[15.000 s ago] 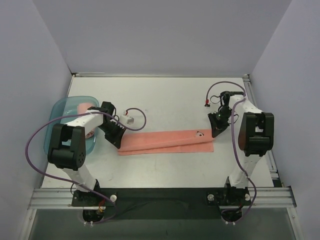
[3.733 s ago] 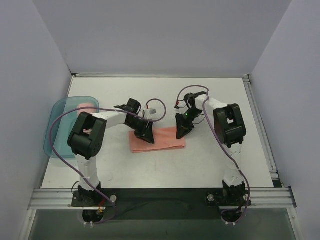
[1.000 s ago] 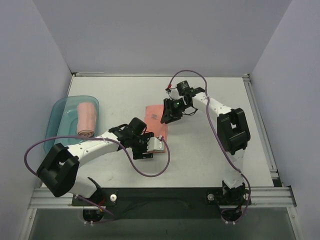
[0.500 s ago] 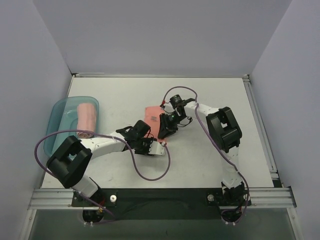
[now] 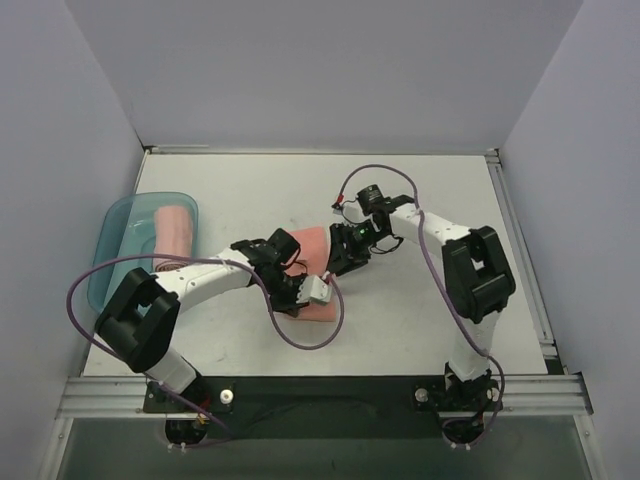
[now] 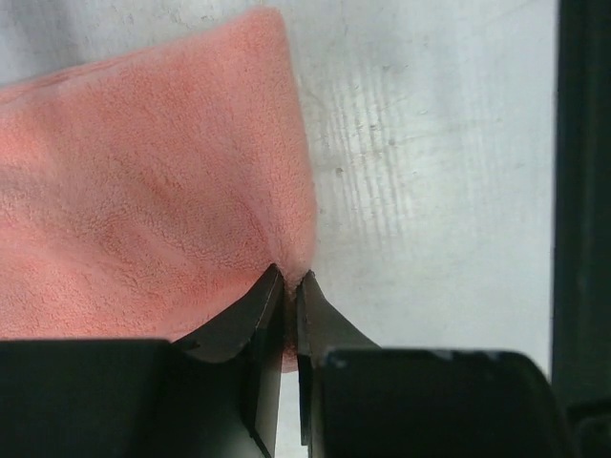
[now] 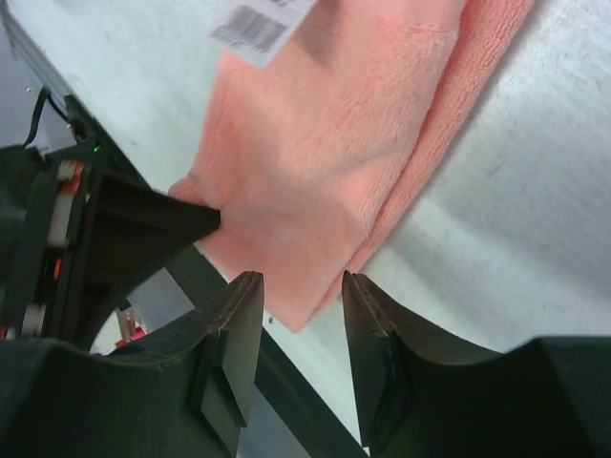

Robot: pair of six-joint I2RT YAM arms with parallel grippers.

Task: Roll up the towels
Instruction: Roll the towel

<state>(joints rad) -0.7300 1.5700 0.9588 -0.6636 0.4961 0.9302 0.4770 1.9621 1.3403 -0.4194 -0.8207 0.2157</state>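
Note:
A folded salmon-pink towel (image 5: 313, 243) lies flat at the table's middle. My left gripper (image 5: 293, 287) is at its near end. In the left wrist view the left gripper (image 6: 286, 280) is shut, pinching the edge of the towel (image 6: 143, 191). My right gripper (image 5: 341, 262) hovers at the towel's right side, close to the left one. In the right wrist view the right gripper (image 7: 298, 286) is open over a corner of the towel (image 7: 325, 143), holding nothing. A white barcode label (image 7: 258, 24) sits on the towel. A rolled pink towel (image 5: 172, 235) lies in the tray.
The translucent teal tray (image 5: 115, 225) stands at the left edge of the table. A purple cable with a white connector (image 5: 320, 291) loops off the left arm beside the towel. The left gripper's black finger (image 7: 143, 224) shows in the right wrist view.
The right gripper has moved to the left, ending close to the left gripper. The towel has shifted slightly nearer and to the right. The left gripper still pinches its edge.

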